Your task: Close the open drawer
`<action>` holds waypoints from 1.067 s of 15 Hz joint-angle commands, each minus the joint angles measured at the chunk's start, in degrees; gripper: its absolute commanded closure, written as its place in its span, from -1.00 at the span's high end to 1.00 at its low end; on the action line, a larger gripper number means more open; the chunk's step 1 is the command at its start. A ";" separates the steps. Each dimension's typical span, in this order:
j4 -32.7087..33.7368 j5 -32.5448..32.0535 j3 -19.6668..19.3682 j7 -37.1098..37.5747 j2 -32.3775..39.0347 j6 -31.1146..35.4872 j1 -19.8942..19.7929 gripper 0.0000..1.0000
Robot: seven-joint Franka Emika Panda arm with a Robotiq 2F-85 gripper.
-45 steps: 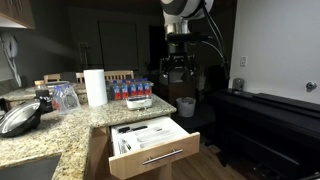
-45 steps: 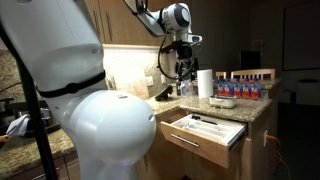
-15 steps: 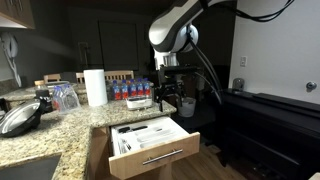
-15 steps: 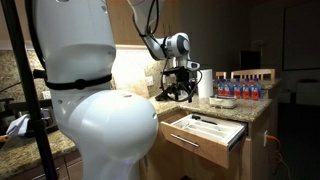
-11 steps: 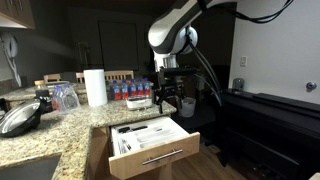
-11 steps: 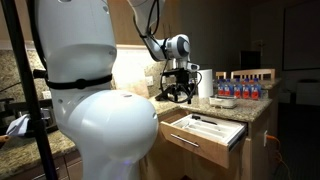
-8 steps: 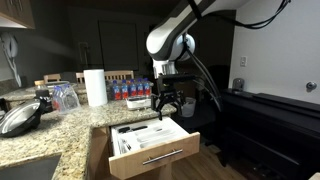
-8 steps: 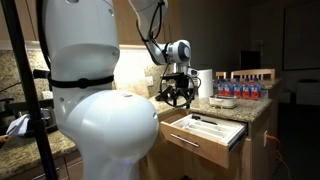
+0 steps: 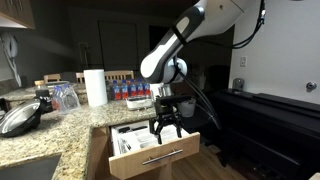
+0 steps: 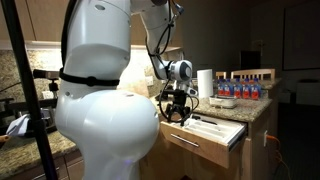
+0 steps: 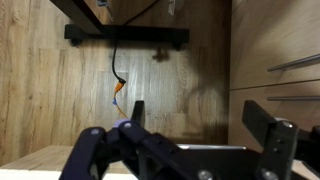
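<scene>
The drawer (image 9: 148, 152) stands pulled out from below the front corner of the granite surface (image 9: 55, 128), open in both exterior views. Its silver bar handle (image 9: 160, 157) runs horizontally across the front panel. A white tray (image 9: 138, 133) holding cutlery lies inside.

The pincer (image 9: 165, 128) hangs pointing down above the drawer's front panel, away from the edge of the surface. Whether it touches the drawer cannot be determined. In the wrist view the pincer fingers (image 11: 92, 150) are spread wide with nothing between them, so the pincer is open. That view also shows wooden floor (image 11: 50, 90) and a black cable (image 11: 115, 65).

Toward the rear edge of the surface stand a paper roll (image 9: 95, 87) and a row of bottles (image 9: 130, 92). A dark pan (image 9: 20, 118) rests at the edge farthest from the drawer
</scene>
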 commanded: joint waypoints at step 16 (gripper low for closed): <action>11.17 -0.85 -4.54 4.82 16.53 -0.31 5.01 1.00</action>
